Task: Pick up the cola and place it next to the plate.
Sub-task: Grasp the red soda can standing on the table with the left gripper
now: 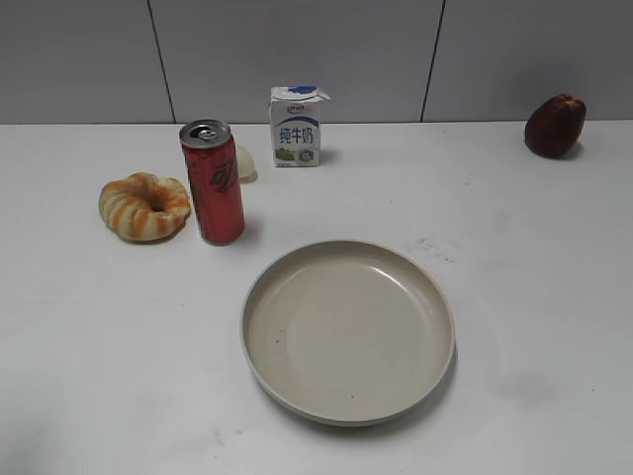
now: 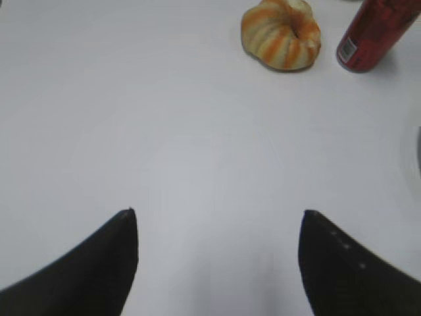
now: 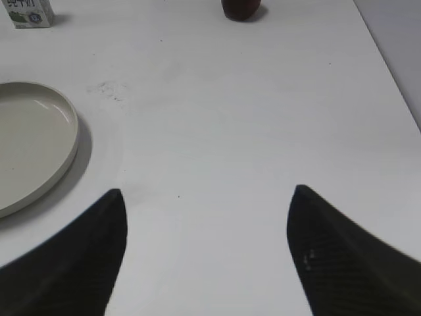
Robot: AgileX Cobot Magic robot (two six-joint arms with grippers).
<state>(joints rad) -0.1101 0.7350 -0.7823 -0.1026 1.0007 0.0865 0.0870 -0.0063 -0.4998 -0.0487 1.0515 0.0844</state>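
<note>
The cola (image 1: 213, 182), a tall slim red can with a silver top, stands upright on the white table, left of centre; its lower part shows at the top right of the left wrist view (image 2: 375, 33). The plate (image 1: 348, 331), large, round and beige, lies in front and to the right of the can; its rim shows in the right wrist view (image 3: 39, 145). My left gripper (image 2: 217, 214) is open and empty over bare table, well short of the can. My right gripper (image 3: 207, 191) is open and empty, right of the plate. Neither gripper shows in the exterior view.
An orange-striped bun (image 1: 144, 206) lies just left of the can and shows in the left wrist view (image 2: 281, 34). A white-and-blue milk carton (image 1: 296, 126) stands behind, with a small pale object (image 1: 245, 161) beside the can. A dark red fruit (image 1: 555, 126) sits far right. The table's right edge (image 3: 395, 72) is near.
</note>
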